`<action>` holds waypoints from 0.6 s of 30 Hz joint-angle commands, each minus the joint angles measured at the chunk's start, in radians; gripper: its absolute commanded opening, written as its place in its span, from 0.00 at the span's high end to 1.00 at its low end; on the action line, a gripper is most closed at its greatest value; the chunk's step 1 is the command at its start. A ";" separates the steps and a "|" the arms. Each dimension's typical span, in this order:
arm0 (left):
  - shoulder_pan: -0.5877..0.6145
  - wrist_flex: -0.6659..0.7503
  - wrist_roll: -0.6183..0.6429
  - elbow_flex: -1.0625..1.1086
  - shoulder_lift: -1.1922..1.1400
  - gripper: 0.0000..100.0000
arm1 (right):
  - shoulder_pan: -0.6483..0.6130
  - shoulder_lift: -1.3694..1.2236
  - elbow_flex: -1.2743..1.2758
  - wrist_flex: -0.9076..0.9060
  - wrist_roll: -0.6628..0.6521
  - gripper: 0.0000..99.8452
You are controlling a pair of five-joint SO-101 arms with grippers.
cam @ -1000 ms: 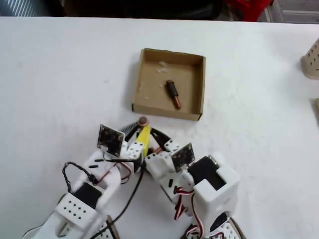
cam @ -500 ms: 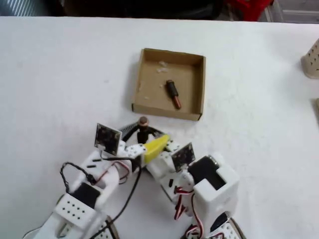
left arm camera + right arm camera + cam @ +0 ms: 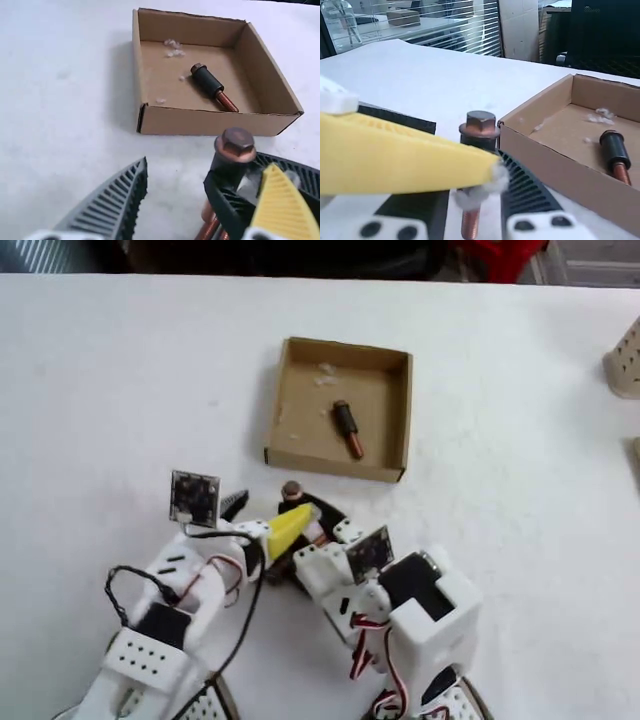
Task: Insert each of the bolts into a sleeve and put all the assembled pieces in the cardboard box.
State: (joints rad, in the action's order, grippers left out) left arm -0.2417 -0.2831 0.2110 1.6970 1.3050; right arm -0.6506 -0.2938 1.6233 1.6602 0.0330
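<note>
A copper bolt in a black sleeve stands upright just in front of the cardboard box. My right gripper, with black fingers, is shut on it; the bolt shows its hex head above and its thread below. My left gripper is open, its grey finger to one side of the bolt and its yellow finger over the right gripper's black fingers. One assembled bolt and sleeve lies inside the box.
A beige perforated block stands at the table's right edge. White tabletop stretches to the left of the box and behind it. A few white scraps lie in the box's far corner.
The left gripper, closed around the bolt a second ago, has opened and drawn back to the left. The right gripper has kept the bolt upright in place.
</note>
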 commanded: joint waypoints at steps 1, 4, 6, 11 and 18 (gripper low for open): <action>0.010 -0.006 -0.008 0.002 0.010 0.65 | 0.015 0.012 0.006 0.027 0.011 0.98; 0.010 -0.003 -0.006 0.000 0.012 0.65 | 0.015 0.012 0.006 0.027 0.011 0.98; 0.005 0.003 -0.006 -0.005 0.013 0.65 | 0.015 0.012 0.006 0.027 0.011 0.98; 0.004 0.031 0.063 -0.087 0.013 0.65 | 0.015 0.012 0.006 0.027 0.011 0.98; 0.002 0.028 0.167 -0.235 0.013 0.65 | 0.015 0.012 0.006 0.027 0.011 0.98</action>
State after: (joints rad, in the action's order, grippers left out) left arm -0.2401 -0.2816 0.3184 1.5804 1.3050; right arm -0.6490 -0.2938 1.6233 1.6602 0.0330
